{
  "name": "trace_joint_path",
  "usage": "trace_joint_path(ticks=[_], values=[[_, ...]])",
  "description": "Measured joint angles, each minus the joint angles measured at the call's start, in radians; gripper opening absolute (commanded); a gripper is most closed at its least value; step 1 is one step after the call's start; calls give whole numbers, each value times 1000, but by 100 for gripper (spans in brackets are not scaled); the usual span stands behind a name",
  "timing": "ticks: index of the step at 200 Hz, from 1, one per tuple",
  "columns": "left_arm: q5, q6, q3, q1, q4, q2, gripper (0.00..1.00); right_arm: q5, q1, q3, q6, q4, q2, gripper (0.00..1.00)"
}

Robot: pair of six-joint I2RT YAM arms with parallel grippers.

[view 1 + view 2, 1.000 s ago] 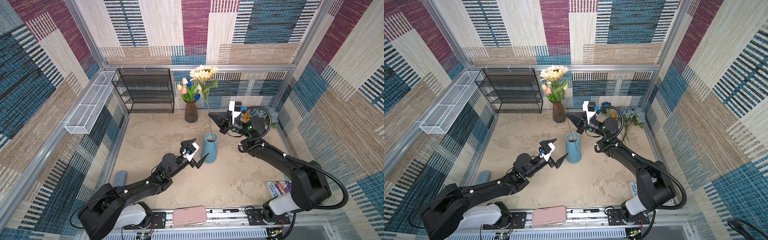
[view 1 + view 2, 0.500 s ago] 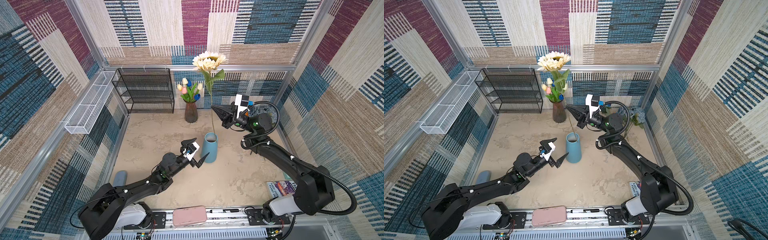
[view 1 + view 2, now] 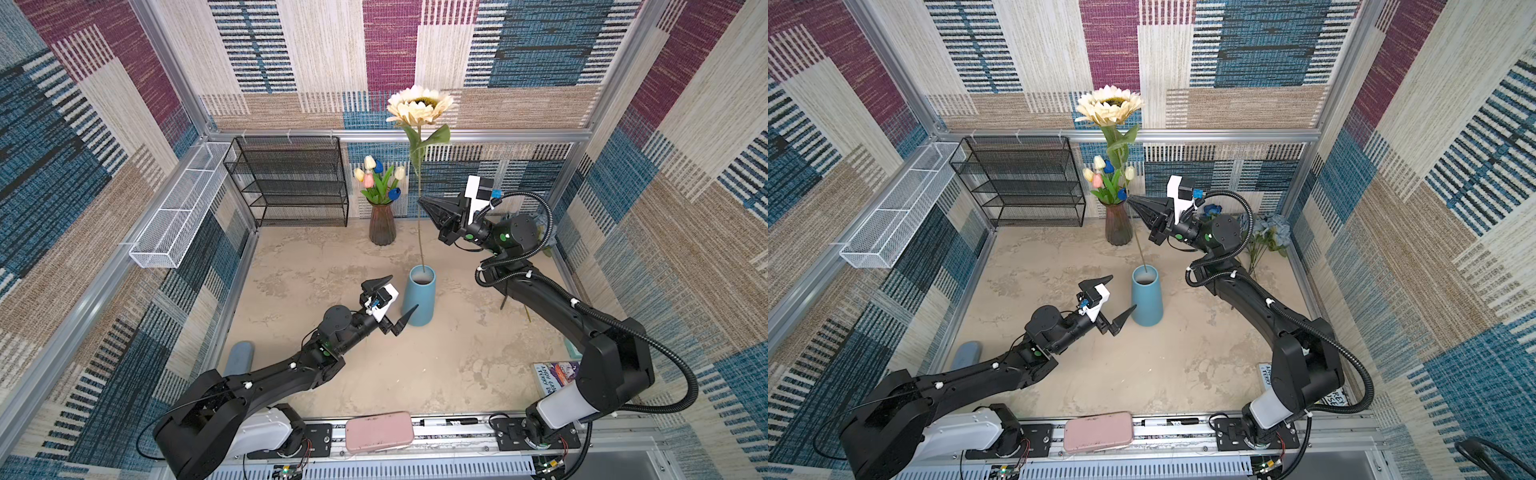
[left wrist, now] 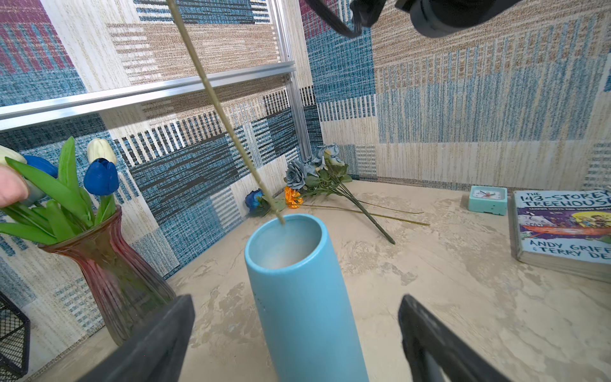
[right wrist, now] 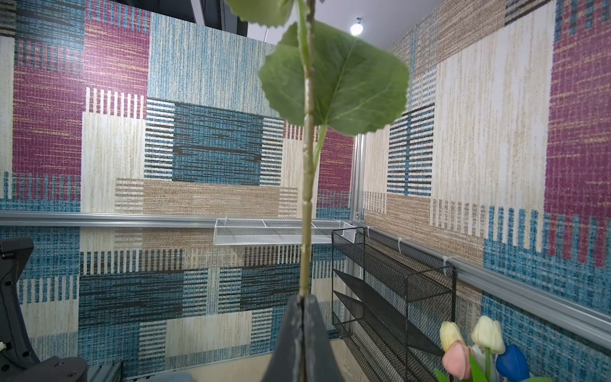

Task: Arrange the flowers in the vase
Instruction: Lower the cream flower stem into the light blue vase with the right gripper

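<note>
The blue vase (image 3: 419, 299) (image 3: 1146, 299) (image 4: 297, 297) stands upright mid-table. My right gripper (image 3: 420, 203) (image 3: 1130, 200) (image 5: 302, 299) is shut on the long stem of the cream sunflower (image 3: 419, 104) (image 3: 1111, 104), holding it nearly upright above the vase. The stem's lower end (image 4: 281, 221) sits at the far rim of the vase mouth. My left gripper (image 3: 401, 293) (image 3: 1123, 291) (image 4: 294, 297) is open beside the vase, one finger on each side, not touching. A dusty-blue rose bunch (image 4: 314, 165) (image 3: 1268, 232), an orange bloom (image 4: 292, 196) and a blue rose (image 4: 254, 200) lie by the back right wall.
A red glass vase (image 3: 382, 224) with tulips (image 3: 376, 178) stands at the back. A black wire rack (image 3: 291, 183) and white wire basket (image 3: 183, 208) line the back left. A book (image 4: 562, 228) and teal clock (image 4: 487, 200) lie at the right. A pink case (image 3: 380, 432) lies at the front rail.
The right gripper has risen with the sunflower, swinging it more upright; the bloom now stands higher. The left arm has not moved.
</note>
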Motion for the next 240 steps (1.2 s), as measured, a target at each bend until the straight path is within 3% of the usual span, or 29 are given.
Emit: trace_joint_path(ticks=[55,108,190,240], values=[[0,6,5,0,-3,20,99,-19,0,-185,-2,54,-16,0],[0,7,5,0,6,49,99,-41,2,-346,-81,85,-18,0],[0,7,10,0,20,84,99,-10,9,-478,-218,90,-57,0],[0,6,11,0,39,97,99,15,10,-523,-262,86,-57,8]])
